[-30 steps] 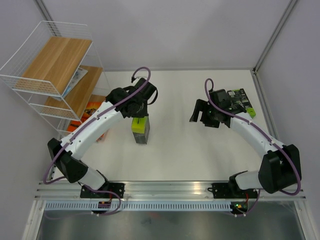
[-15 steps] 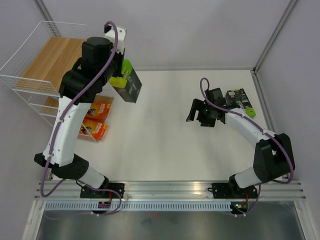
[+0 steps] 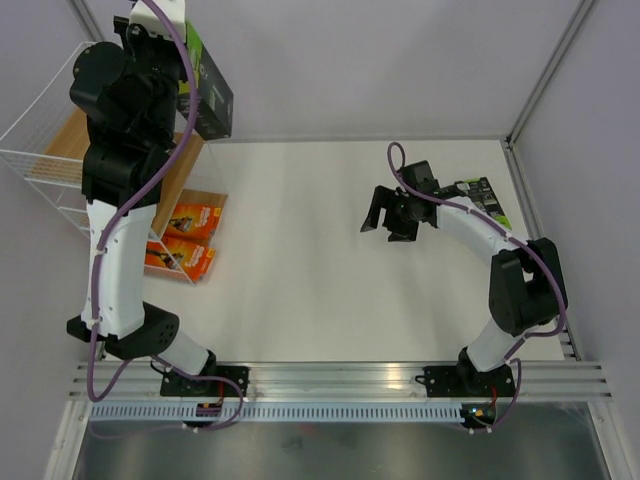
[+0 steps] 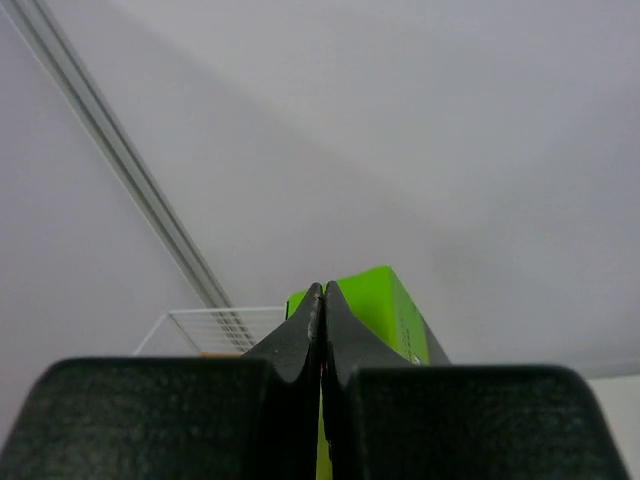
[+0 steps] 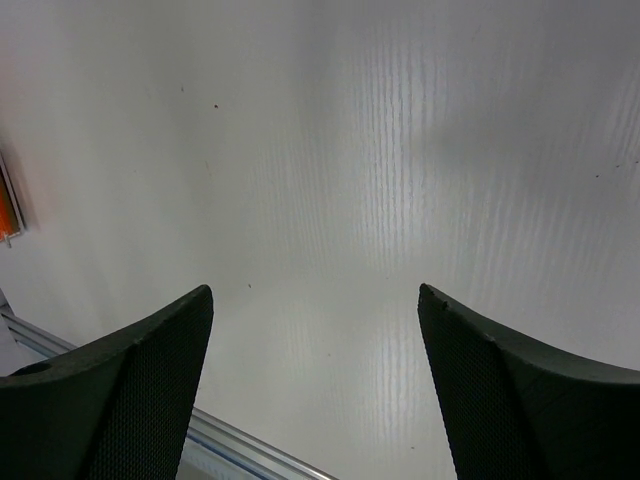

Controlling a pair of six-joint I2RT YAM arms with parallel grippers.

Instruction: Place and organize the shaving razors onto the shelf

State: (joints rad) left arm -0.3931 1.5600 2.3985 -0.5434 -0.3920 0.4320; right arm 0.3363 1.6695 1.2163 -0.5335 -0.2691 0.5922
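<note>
High above the shelf, a black box hangs in the air, its green end sticking out past the left fingers. They are pinched tight on it. The shelf lies below and a bit left, so the box must come down. The right fingers are spread wide and hold nothing, far from the shelf, over the bench.

This is a robotics lab test cell. A bare white tabletop is boxed in by plain grey panel walls on aluminium posts. Two white robot arms trailing purple cabling are bolted to an aluminium rail along the near edge, next to a slotted cable duct.
</note>
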